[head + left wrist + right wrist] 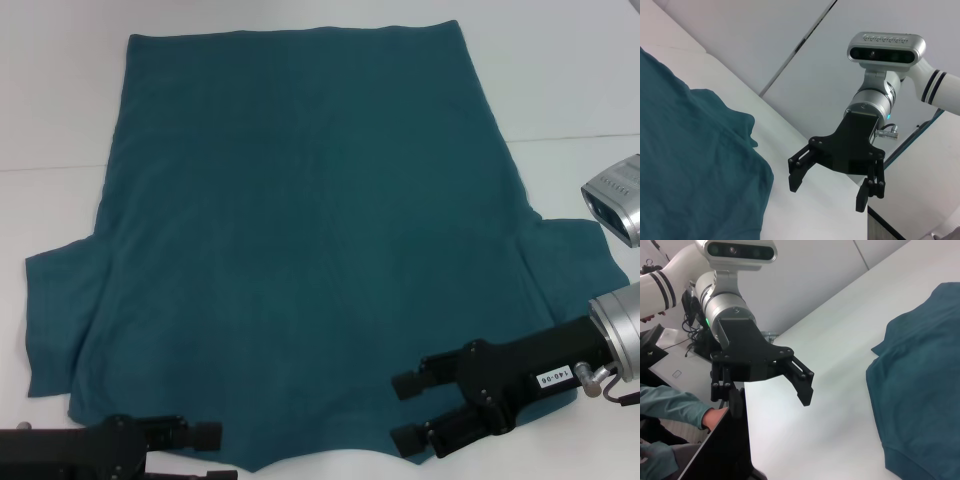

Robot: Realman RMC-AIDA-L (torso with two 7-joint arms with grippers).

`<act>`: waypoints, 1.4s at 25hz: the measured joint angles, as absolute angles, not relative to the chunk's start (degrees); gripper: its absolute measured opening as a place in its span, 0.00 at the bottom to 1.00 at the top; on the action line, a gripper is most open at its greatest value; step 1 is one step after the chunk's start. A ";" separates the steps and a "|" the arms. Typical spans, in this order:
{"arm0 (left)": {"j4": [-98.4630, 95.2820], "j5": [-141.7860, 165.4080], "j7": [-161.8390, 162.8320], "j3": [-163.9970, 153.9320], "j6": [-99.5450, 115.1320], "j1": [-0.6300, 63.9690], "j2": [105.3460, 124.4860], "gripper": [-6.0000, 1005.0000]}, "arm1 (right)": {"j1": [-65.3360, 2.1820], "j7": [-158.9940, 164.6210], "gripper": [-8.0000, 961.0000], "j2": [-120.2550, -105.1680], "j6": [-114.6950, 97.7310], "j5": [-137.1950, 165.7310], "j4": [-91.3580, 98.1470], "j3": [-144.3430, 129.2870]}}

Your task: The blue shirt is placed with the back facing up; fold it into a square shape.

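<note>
Fabric of the blue shirt (300, 250), spread flat on the table (580, 90), is judged soft and limp. Left gripper (205, 440) and right gripper (415, 410) are held open, empty, above the collar-end edge; sleeves are recommended as hold points.

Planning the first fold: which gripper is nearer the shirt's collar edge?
Left gripper, beside the collar notch on the blue shirt. The right gripper hangs over the shoulder, farther off.

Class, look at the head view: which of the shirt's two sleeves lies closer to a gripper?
The robot's right-hand sleeve of the blue shirt: the open right gripper hovers over the shirt just below it, while the left gripper sits farther from the opposite sleeve.
</note>
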State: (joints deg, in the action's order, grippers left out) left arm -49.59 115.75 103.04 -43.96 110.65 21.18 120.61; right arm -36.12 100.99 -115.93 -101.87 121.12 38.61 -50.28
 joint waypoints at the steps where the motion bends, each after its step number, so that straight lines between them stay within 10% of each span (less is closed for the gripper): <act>1: -49.59 115.75 103.08 -43.96 110.65 21.20 120.59 0.87 | -36.12 100.99 0.98 -115.93 -101.86 121.12 38.59 -50.27; 14: -49.52 115.42 107.99 -41.60 108.20 21.69 120.46 0.87 | -36.04 102.24 0.98 -115.93 -101.21 120.97 38.58 -49.17; 21: -44.76 115.46 132.30 -29.32 99.94 24.48 117.08 0.87 | -37.34 122.22 0.98 -115.02 -92.01 120.83 38.64 -43.23; 35: -39.87 119.47 144.58 -19.34 85.07 23.37 115.10 0.87 | -46.85 145.96 0.98 -103.40 -78.92 129.55 30.24 -43.51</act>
